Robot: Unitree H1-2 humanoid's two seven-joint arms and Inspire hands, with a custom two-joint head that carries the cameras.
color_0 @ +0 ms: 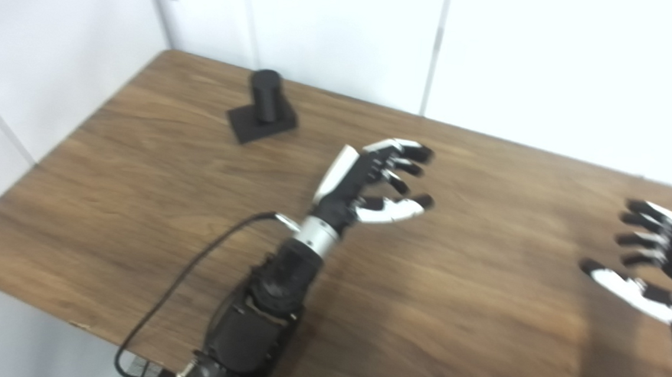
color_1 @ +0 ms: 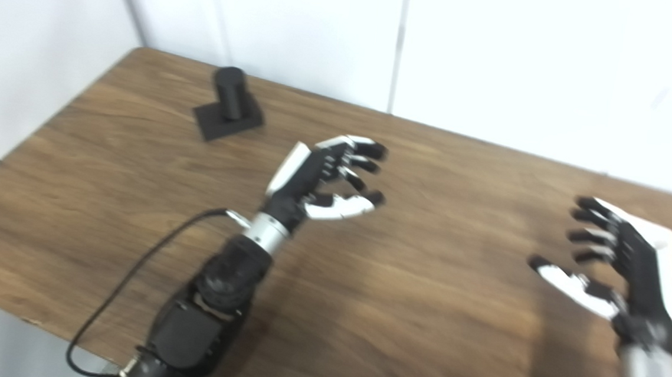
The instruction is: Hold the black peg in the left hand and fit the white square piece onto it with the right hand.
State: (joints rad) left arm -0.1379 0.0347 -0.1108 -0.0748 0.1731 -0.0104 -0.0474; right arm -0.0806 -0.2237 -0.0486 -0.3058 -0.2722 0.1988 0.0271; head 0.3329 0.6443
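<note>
The black peg (color_0: pixel 264 108), a short cylinder on a square black base, stands upright on the wooden table (color_0: pixel 164 188) at the far left. My left hand (color_0: pixel 372 182) hovers over the middle of the table, to the right of the peg and nearer to me, open and empty. My right hand (color_1: pixel 617 264) is open and empty over the right side of the table. No white square piece shows in either view.
White wall panels (color_0: pixel 353 30) run along the table's far edge. A black cable (color_0: pixel 187 284) loops from my left forearm down past the table's front edge. The table's left edge slants toward the peg.
</note>
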